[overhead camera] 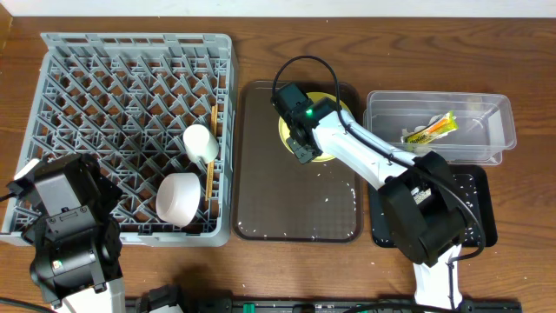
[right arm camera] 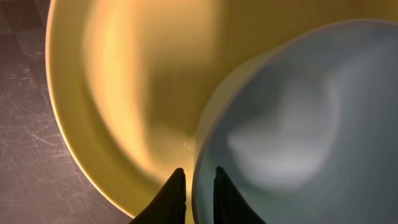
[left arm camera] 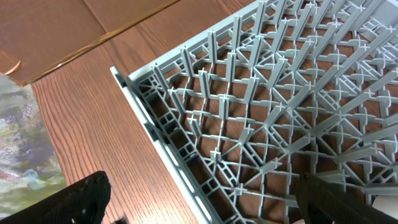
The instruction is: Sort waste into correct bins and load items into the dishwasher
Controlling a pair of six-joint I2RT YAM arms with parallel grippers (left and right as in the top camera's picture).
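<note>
My right gripper (overhead camera: pixel 302 148) (right arm camera: pixel 199 180) is low over the round yellow plate (overhead camera: pixel 323 158) (right arm camera: pixel 124 93) on the dark brown serving tray (overhead camera: pixel 261 174). Its fingers are nearly closed on the rim of the light blue bowl (right arm camera: pixel 292 124), which sits on the plate; one finger is inside and one outside. The arm hides the bowl in the overhead view. The grey dish rack (overhead camera: pixel 104 78) (left arm camera: pixel 280 93) holds the white cup (overhead camera: pixel 200 142), the white bowl (overhead camera: pixel 180 197) and the chopsticks (overhead camera: pixel 211 165). My left gripper (left arm camera: pixel 199 202) is open and empty over the rack's corner.
The clear tub (overhead camera: pixel 486 113) at the right holds the green-and-yellow wrapper (overhead camera: pixel 430 130). The black tray (overhead camera: pixel 479 217) lies in front of it, partly under my right arm, with whitish grains on it. Fine scratches mark the brown tray. No tissue is in view.
</note>
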